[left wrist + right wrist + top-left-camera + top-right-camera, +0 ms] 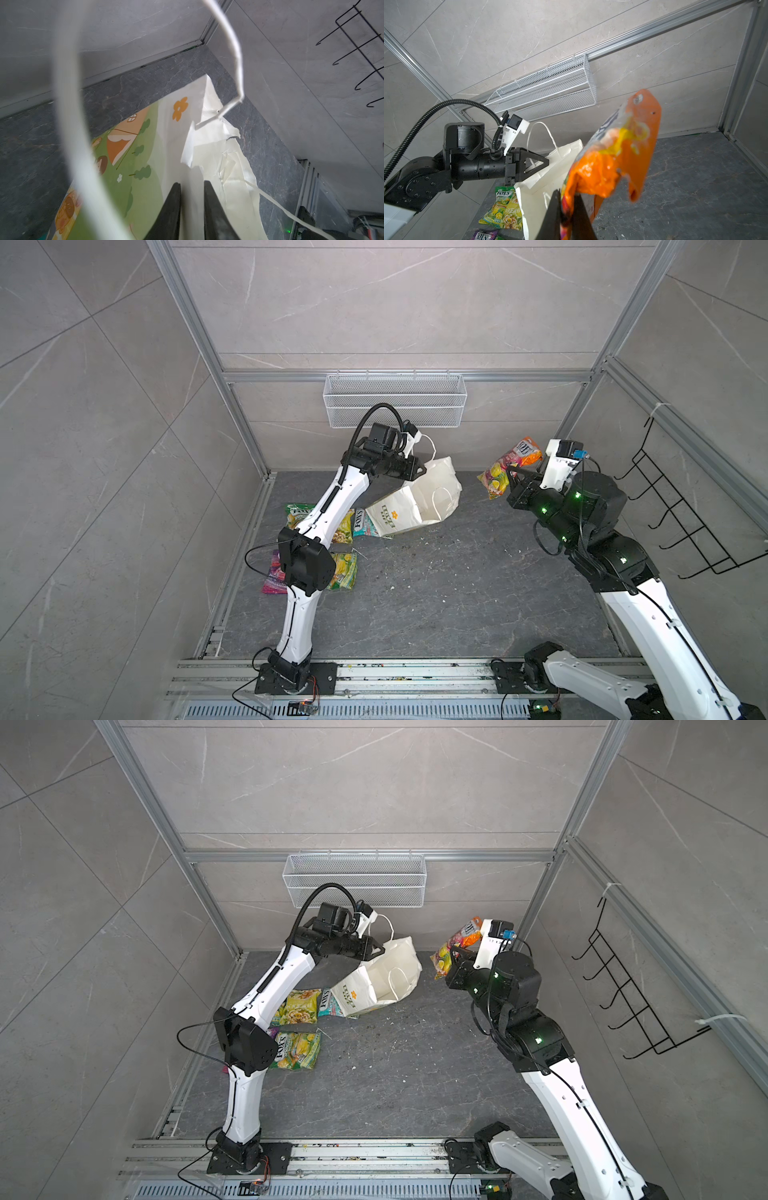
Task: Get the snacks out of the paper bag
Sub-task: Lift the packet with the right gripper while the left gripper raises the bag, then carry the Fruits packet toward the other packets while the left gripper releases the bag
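The white flowered paper bag's (419, 499) rim was pinched by the left gripper (191, 182), an orange glossy packet (618, 149) by the right gripper (568, 193), above open floor (457, 593).

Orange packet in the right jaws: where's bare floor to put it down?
Bare: floor between bag and right arm, by the orange packet; also the wide middle, bag to front rail. Crowded: left, where packets lie around the left arm, up to the bag.
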You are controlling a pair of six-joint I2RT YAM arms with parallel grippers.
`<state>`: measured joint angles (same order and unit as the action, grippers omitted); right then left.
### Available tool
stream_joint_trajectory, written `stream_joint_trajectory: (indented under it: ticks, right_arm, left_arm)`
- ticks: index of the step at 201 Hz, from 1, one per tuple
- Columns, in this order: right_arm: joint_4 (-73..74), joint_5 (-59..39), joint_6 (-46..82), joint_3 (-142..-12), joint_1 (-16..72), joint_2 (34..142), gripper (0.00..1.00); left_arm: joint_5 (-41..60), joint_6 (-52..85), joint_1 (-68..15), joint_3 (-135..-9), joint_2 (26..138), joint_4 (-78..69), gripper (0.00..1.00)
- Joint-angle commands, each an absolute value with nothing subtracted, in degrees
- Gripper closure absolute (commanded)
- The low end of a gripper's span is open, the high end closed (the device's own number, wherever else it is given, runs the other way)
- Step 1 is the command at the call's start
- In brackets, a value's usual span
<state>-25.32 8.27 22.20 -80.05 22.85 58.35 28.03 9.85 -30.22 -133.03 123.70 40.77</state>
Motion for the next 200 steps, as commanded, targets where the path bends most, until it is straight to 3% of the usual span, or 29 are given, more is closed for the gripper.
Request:
stream_joint_trajectory:
  ticks: [1, 46, 81, 100, 117, 127, 149, 200]
  right_arm:
    - [-23.18, 10.60, 20.27, -79.82, 22.74, 56.09, 1.00]
    - [-24.38, 16.15, 18.91, -80.15, 22.71, 53.21, 1.00]
    - [-25.16, 16.09, 18.24, -80.33, 22.70, 53.13, 1.00]
    - [-25.47, 14.19, 18.11, -80.37, 22.59, 55.49, 1.00]
    - [-25.00, 12.30, 18.43, -80.37, 22.50, 58.20, 1.00]
    - [-24.02, 10.67, 18.83, -80.09, 22.44, 59.67, 1.00]
    - [-22.06, 8.70, 19.08, -79.35, 22.43, 62.31, 1.00]
    - [-21.84, 6.61, 18.63, -77.79, 22.50, 67.28, 1.00]
  left_arm:
    - [30.81, 12.81, -32.14, -137.98, 125.20, 38.52, 0.83]
    - [38.50, 28.78, -36.18, -138.76, 126.30, 25.20, 0.88]
    - [35.90, 31.49, -37.90, -137.43, 129.18, 21.44, 0.85]
    - [36.52, 31.19, -37.51, -136.67, 131.74, 21.57, 0.71]
    - [37.23, 27.42, -37.61, -135.67, 132.77, 22.40, 0.65]
    - [35.89, 24.65, -37.78, -134.89, 132.75, 23.95, 0.53]
    - [29.48, 16.32, -38.02, -133.85, 132.32, 29.91, 0.41]
    - [23.49, 8.04, -37.97, -129.55, 128.84, 32.76, 0.35]
